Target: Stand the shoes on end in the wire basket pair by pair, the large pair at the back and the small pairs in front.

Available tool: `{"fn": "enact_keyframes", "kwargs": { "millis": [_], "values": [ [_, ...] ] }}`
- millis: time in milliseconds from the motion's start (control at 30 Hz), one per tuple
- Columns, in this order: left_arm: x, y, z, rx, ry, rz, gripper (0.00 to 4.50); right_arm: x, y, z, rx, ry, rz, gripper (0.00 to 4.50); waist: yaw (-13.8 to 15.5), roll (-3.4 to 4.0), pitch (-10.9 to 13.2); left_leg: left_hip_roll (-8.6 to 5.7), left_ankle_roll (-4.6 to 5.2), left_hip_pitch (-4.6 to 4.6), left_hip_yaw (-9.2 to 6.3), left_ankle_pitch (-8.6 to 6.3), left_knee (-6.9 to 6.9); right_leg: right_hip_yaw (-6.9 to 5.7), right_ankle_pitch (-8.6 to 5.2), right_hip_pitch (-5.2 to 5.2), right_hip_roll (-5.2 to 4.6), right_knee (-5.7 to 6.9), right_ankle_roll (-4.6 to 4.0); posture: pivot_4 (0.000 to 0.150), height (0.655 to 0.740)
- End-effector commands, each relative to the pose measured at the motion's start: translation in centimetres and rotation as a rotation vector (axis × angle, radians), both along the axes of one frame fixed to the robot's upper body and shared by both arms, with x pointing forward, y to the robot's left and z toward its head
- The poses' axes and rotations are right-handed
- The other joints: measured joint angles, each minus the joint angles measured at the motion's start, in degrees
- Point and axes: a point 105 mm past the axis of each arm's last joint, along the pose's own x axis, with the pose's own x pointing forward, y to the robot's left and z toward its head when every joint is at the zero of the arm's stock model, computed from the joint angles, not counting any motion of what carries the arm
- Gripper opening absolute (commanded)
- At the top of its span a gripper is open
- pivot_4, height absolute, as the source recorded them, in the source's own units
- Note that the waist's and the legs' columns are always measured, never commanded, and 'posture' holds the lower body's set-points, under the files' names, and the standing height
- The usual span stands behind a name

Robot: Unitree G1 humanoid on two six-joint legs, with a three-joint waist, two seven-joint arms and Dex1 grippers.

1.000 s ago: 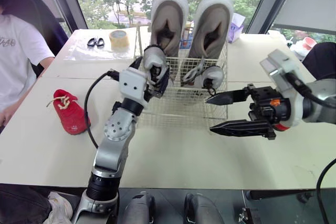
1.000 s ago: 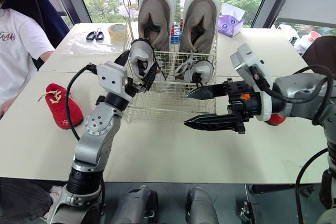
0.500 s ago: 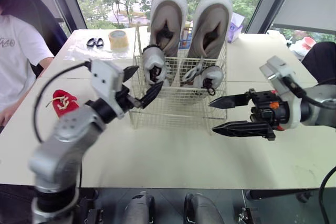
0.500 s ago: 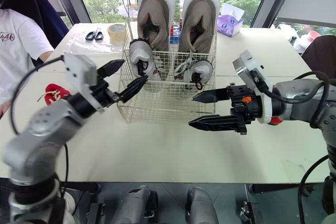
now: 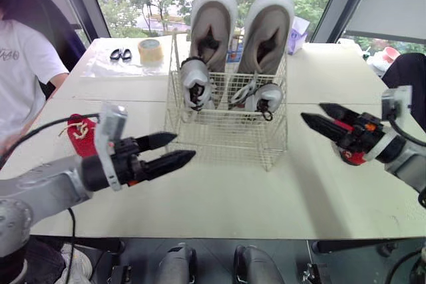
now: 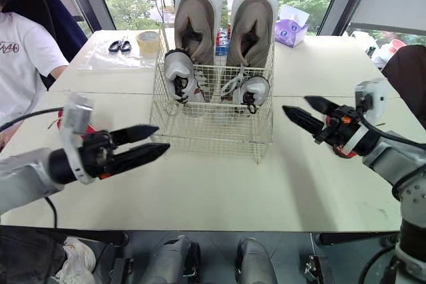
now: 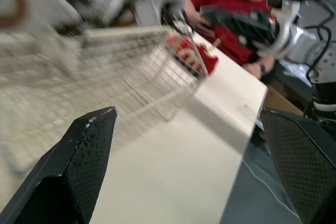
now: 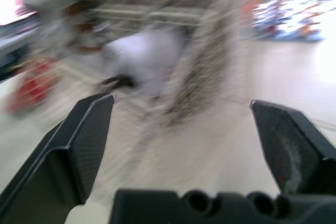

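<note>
The wire basket (image 5: pixel 226 139) stands mid-table. Two large grey shoes (image 5: pixel 213 24) (image 5: pixel 267 28) stand on end at its back. Two small grey shoes (image 5: pixel 195 81) (image 5: pixel 259 94) stand in front of them. One red shoe (image 5: pixel 80 131) lies on the table at the left, partly behind my left arm. Another red shoe (image 5: pixel 351 156) lies right of the basket, beneath my right arm. My left gripper (image 5: pixel 186 145) is open and empty, well above the table in front of the basket's left corner. My right gripper (image 5: pixel 311 111) is open and empty, to the right of the basket.
Scissors (image 5: pixel 121 52) and a tape roll (image 5: pixel 151 49) lie at the far left of the table. A tissue pack (image 5: pixel 299 31) sits behind the basket. A person in a white shirt (image 5: pixel 20 78) sits at the table's left edge.
My left gripper drew back left from the small grey shoe in the basket. My right gripper pulled away to the right.
</note>
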Motion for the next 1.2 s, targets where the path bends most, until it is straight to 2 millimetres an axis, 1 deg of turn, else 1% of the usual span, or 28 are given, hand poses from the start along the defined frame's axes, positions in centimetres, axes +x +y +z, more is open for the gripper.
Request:
{"fn": "enact_keyframes", "kwargs": {
  "millis": [33, 100, 200, 267, 333, 400, 467, 600, 767, 833, 867, 933, 1067, 1133, 1167, 1200],
  "values": [
    [-0.5, -2.1, -0.3, -0.019, -0.029, -0.081, 4.45, -1.2, -3.0, 0.5, -0.051, -0.134, -0.401, 4.50, 0.13, 0.04, -0.02, 0.00, -0.05, -0.01, -0.01, 0.03, -0.05, 0.00, 0.00, -0.02, 0.00, 0.00, -0.01, 0.150, 0.7400],
    [-0.4, -2.9, -0.4, -0.043, -0.025, -0.098, 4.45, -2.2, -3.8, -0.4, -0.039, -0.143, -0.526, 4.50, 0.07, 0.07, -0.03, 0.00, -0.21, -0.03, -0.01, 0.12, -0.07, 0.00, -0.02, -0.04, 0.00, 0.01, -0.03, 0.150, 0.7400],
    [-0.2, -3.7, -0.6, -0.050, -0.035, -0.113, 4.45, -3.7, -5.8, -3.0, -0.030, -0.088, -0.696, 4.50, -0.06, 0.17, -0.08, 0.00, -0.17, -0.03, 0.01, 0.10, -0.07, 0.02, -0.03, -0.06, 0.01, 0.01, -0.05, 0.150, 0.7400],
    [-0.4, -3.9, -0.9, -0.030, -0.035, -0.143, 4.45, -4.7, -6.1, -4.9, -0.025, -0.030, -0.723, 4.50, -0.06, 0.29, -0.17, 0.00, -0.09, -0.01, 0.02, 0.05, -0.08, 0.04, -0.03, -0.05, 0.02, 0.00, -0.06, 0.150, 0.7400],
    [-0.4, -3.8, -1.1, -0.014, -0.032, -0.153, 4.45, -5.4, -6.1, -6.3, -0.016, 0.011, -0.720, 4.50, -0.14, 0.38, -0.19, 0.01, -0.07, -0.01, 0.02, 0.05, -0.10, 0.05, -0.08, -0.08, 0.03, 0.01, -0.13, 0.150, 0.7400],
    [-0.4, -3.6, -1.1, -0.002, -0.034, -0.161, 4.45, -5.7, -6.0, -6.9, -0.014, 0.027, -0.723, 4.50, -0.35, 0.47, -0.24, 0.03, -0.07, 0.00, 0.02, 0.04, -0.10, 0.05, -0.14, -0.08, 0.05, 0.01, -0.24, 0.150, 0.7400],
    [-0.4, -3.5, -1.2, 0.019, -0.037, -0.172, 4.45, -5.6, -6.0, -7.6, -0.010, 0.047, -0.731, 4.50, -0.64, 0.57, -0.30, 0.06, -0.07, 0.01, 0.02, 0.04, -0.11, 0.05, -0.17, -0.09, 0.07, 0.01, -0.28, 0.150, 0.7400],
    [-0.3, -3.4, -1.5, 0.034, -0.038, -0.170, 4.45, -4.5, -6.6, -8.7, -0.006, 0.090, -0.733, 4.50, -1.42, 0.67, -0.37, 0.07, -0.08, 0.01, 0.00, 0.03, -0.14, 0.05, -0.23, -0.10, 0.07, 0.01, -0.34, 0.150, 0.7400],
    [-0.3, -3.3, -1.6, 0.034, -0.044, -0.151, 4.45, -2.7, -7.9, -9.2, 0.001, 0.139, -0.731, 4.50, -1.61, 0.68, -0.36, 0.06, -0.06, 0.01, 0.00, 0.03, -0.16, 0.06, -0.23, -0.11, 0.08, 0.00, -0.36, 0.150, 0.7400],
    [-0.3, -3.3, -1.7, 0.035, -0.051, -0.134, 4.45, -1.6, -8.6, -9.2, 0.009, 0.156, -0.723, 4.50, -1.60, 0.69, -0.37, 0.06, -0.06, 0.02, 0.00, 0.04, -0.19, 0.06, -0.24, -0.12, 0.08, 0.00, -0.37, 0.150, 0.7400],
    [-0.4, -3.3, -1.7, 0.035, -0.054, -0.122, 4.45, -0.6, -8.8, -9.3, 0.004, 0.169, -0.701, 4.50, -1.64, 0.69, -0.37, 0.06, -0.06, 0.02, 0.00, 0.04, -0.19, 0.06, -0.24, -0.12, 0.09, 0.00, -0.37, 0.150, 0.7400],
    [-0.4, -3.3, -1.8, 0.034, -0.058, -0.109, 4.45, 0.6, -9.1, -9.3, -0.002, 0.190, -0.671, 4.50, -1.70, 0.72, -0.35, 0.02, -0.05, 0.02, 0.03, 0.04, -0.19, 0.11, -0.23, -0.11, 0.07, 0.00, -0.38, 0.150, 0.7400],
    [-0.8, -3.4, -2.0, 0.035, -0.060, -0.089, 4.45, 2.6, -10.0, -11.1, -0.007, 0.290, -0.660, 4.50, -1.56, 0.71, -0.35, 0.03, -0.04, 0.03, 0.01, 0.05, -0.22, 0.11, -0.24, -0.11, 0.10, 0.00, -0.37, 0.150, 0.7400],
    [-0.8, -3.1, -1.9, 0.034, -0.064, -0.065, 4.50, 3.4, -9.6, -11.9, -0.044, 0.312, -0.631, 3.95, -1.56, 0.71, -0.36, 0.03, -0.04, 0.03, 0.00, 0.05, -0.21, 0.11, -0.24, -0.10, 0.10, 0.00, -0.37, 0.150, 0.7400],
    [-0.9, -2.9, -1.8, 0.032, -0.065, -0.054, 4.50, 3.7, -9.4, -12.1, -0.057, 0.316, -0.614, 3.58, -1.59, 0.71, -0.35, 0.02, -0.03, 0.03, 0.01, 0.05, -0.21, 0.11, -0.24, -0.10, 0.09, 0.00, -0.36, 0.150, 0.7400],
    [-0.9, -2.8, -1.7, 0.031, -0.065, -0.048, 4.50, 3.8, -9.2, -12.2, -0.063, 0.315, -0.603, 3.10, -1.63, 0.71, -0.36, 0.02, -0.03, 0.03, 0.01, 0.05, -0.21, 0.12, -0.24, -0.10, 0.09, 0.00, -0.36, 0.150, 0.7400]
  ]
}}
